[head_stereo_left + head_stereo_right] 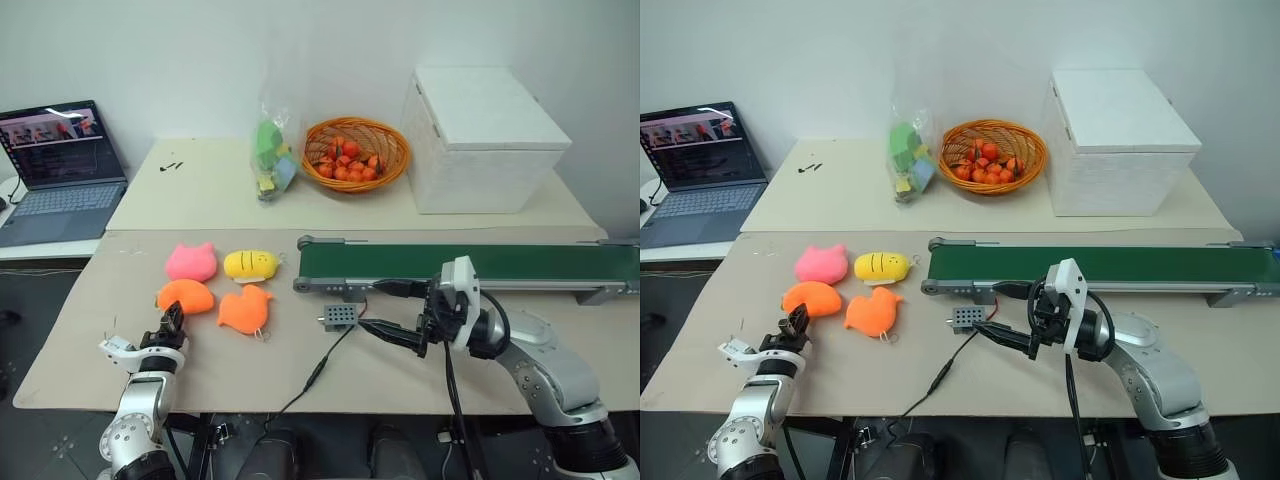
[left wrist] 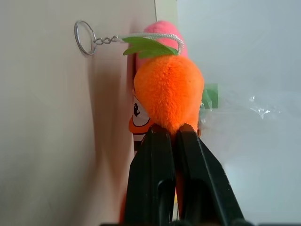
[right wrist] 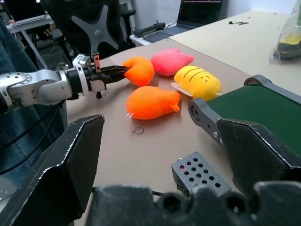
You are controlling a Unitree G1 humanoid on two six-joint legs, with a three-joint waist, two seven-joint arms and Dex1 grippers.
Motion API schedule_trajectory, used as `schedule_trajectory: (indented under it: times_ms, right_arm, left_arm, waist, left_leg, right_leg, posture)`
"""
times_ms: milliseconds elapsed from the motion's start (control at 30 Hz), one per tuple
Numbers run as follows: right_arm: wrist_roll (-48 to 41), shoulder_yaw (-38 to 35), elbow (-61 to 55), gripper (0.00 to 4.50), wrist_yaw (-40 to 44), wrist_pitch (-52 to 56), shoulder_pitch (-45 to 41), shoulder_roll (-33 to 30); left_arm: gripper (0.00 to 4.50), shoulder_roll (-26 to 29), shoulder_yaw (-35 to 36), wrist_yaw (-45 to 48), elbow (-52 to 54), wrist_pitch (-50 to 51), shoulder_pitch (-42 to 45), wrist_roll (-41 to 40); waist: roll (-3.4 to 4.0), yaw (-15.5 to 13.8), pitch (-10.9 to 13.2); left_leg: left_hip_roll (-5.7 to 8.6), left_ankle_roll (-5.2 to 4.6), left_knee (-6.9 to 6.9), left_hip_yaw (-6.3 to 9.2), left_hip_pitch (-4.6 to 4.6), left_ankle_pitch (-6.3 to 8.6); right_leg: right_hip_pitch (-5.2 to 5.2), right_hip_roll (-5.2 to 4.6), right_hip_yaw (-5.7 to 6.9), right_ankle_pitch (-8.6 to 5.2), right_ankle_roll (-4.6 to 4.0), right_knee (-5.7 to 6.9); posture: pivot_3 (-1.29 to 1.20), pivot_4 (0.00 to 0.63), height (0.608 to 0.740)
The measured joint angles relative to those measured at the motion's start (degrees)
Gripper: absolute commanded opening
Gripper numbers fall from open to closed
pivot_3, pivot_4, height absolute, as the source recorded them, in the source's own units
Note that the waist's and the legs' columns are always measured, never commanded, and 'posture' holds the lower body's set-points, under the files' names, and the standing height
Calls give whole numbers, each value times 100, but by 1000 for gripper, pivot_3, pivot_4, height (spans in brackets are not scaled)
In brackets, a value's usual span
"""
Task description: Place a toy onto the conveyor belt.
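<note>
Grasping was the step in hand. At the left of the table (image 1: 80,340), the left gripper (image 1: 172,322) was clenched on the near end of the toy (image 1: 186,296), an orange plush that lay on the tabletop near the left edge; in the left wrist view the black fingers (image 2: 155,160) were seen pinched together on its fuzzy end, a key ring (image 2: 83,37) trailing from the far end. Whether the pinch was deep enough for a lift could not be told.

Just behind the toy lay a pink plush (image 1: 191,262), and just to its right a second orange plush (image 1: 244,309) with a yellow plush (image 1: 251,264) behind that one. A lift straight up was judged to be called for next, so that these neighbours would not be dragged along, followed by a carry to the right, over the second orange plush.

Further right, the conveyor belt (image 1: 470,263) ran to the table's right edge, its green surface bare, so ample room for a drop was judged to exist at its near-left end. A small grey box (image 1: 339,317) and a black cable (image 1: 325,368) lay in front of that end and were judged a snag risk for a low carry.

At the right, the right gripper (image 1: 405,312) was held released, jaws wide, above the table before the belt, near the path to be taken.
</note>
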State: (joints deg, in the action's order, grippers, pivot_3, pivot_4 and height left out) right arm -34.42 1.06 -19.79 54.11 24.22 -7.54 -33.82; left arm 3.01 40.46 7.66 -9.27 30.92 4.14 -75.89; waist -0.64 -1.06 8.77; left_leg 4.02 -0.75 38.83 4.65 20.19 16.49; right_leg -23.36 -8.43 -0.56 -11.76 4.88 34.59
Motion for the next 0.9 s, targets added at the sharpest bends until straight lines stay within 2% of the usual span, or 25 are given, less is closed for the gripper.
schedule_trajectory:
  times_ms: [200,367,467,533,567,667,733,900]
  right_arm:
    - [3,0,61,4500,33,0,-5,-6]
    - [10,13,156,4500,41,0,-49,1]
    - [42,30,220,4500,38,0,-70,32]
    - [49,49,225,4500,37,-1,-97,82]
    - [52,54,229,4500,32,-1,-106,103]
    - [65,56,241,4500,-4,-3,-140,172]
    - [93,51,243,4500,-45,-10,-152,228]
    - [161,28,241,4500,-113,-15,-134,282]
  left_arm:
    - [34,103,-666,-782,863,-811,324,1602]
    - [34,622,-1647,-1853,1537,-1368,892,3942]
    - [34,1025,-2645,-2141,1537,-1477,1192,5532]
    - [34,1494,-3547,-2078,1527,-1722,1414,6705]
    - [34,1857,-4175,-1974,1475,-2043,1581,7580]
    - [34,2791,-5501,-1847,1162,-3204,2161,9659]
    - [34,3441,-6360,-2155,624,-4264,2638,11215]
    - [34,4245,-7314,-3451,-1174,-6128,3424,13018]
  waist:
    - [-97,23,56]
    - [-102,30,59]
    - [-102,18,59]
    - [-103,-9,60]
    - [-103,-15,60]
    - [-101,-17,59]
    - [-98,20,59]
    - [-94,61,64]
  left_leg:
    - [2,0,0,1,21,1]
    - [5,41,0,-10,91,-22]
    - [6,39,1,-10,100,-21]
    - [8,37,1,-10,104,-21]
    - [8,36,-1,-12,103,-20]
    - [6,37,-7,-15,102,-20]
    - [4,36,-17,-20,96,-20]
    - [0,41,-24,-17,107,-23]
  right_leg:
    - [-18,3,0,30,-45,-21]
    - [-97,3,-10,60,-44,-43]
    - [-98,5,-6,60,-44,-51]
    - [-98,4,-2,60,-43,-54]
    - [-98,5,-5,60,-43,-54]
    - [-99,5,-4,60,-43,-56]
    - [-101,5,-11,60,-43,-56]
    - [-131,9,-10,60,-42,-44]
  posture:
    - [0,150,740]
    - [0,150,740]
    - [0,150,740]
    - [0,150,740]
    - [0,150,740]
    - [0,150,740]
    - [0,150,740]
    - [0,150,740]
